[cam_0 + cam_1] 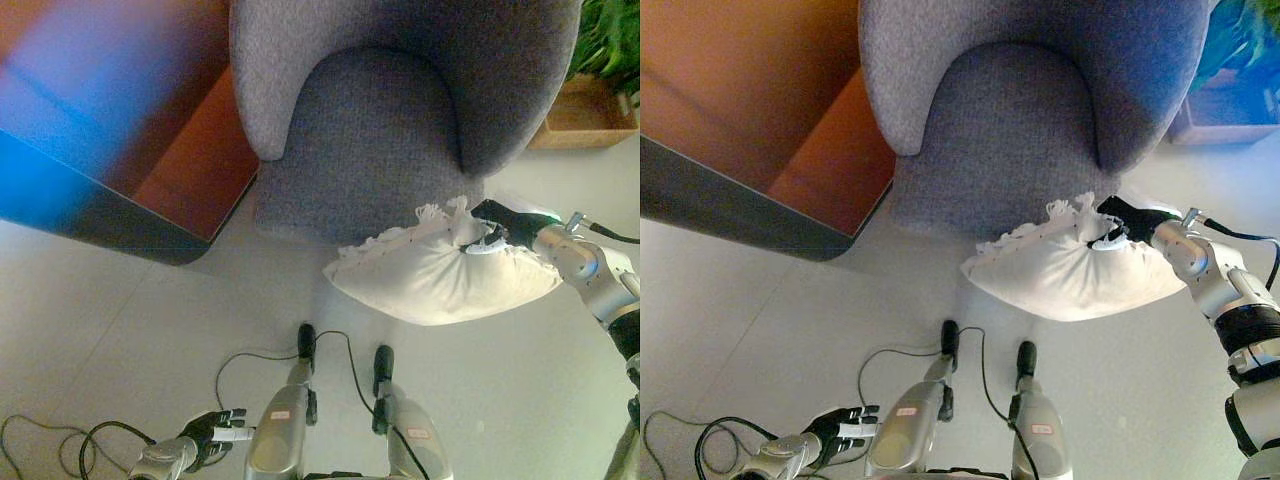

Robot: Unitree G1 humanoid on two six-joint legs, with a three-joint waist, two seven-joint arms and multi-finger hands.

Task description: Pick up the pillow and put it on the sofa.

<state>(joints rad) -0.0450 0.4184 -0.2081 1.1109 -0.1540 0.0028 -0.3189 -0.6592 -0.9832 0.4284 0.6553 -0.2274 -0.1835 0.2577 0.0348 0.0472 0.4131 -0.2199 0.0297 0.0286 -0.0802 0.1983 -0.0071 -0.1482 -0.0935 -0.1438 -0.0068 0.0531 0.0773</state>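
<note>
Fingers (492, 212) of the right hand (505, 225) were curled into the top of the soft white fabric pillow with a frilled edge (440, 275), bunching the cloth; left eye view. Pillow hung off the pale tiled floor (120, 330), just in front of the grey upholstered sofa seat (370, 150), its long axis running left-right, its frilled end toward the seat. Left hand (212, 435) showed low at lower left, fingers loosely extended, holding nothing, well apart from the pillow.

Right eye view: same grip, right hand (1132, 222) pinching the pillow (1070, 270) at its upper right edge. Sofa seat (1005, 140) lay directly beyond the pillow. Judged: right hand alone carries it; the move needs a forward and upward reach over the seat's front edge before release.
</note>
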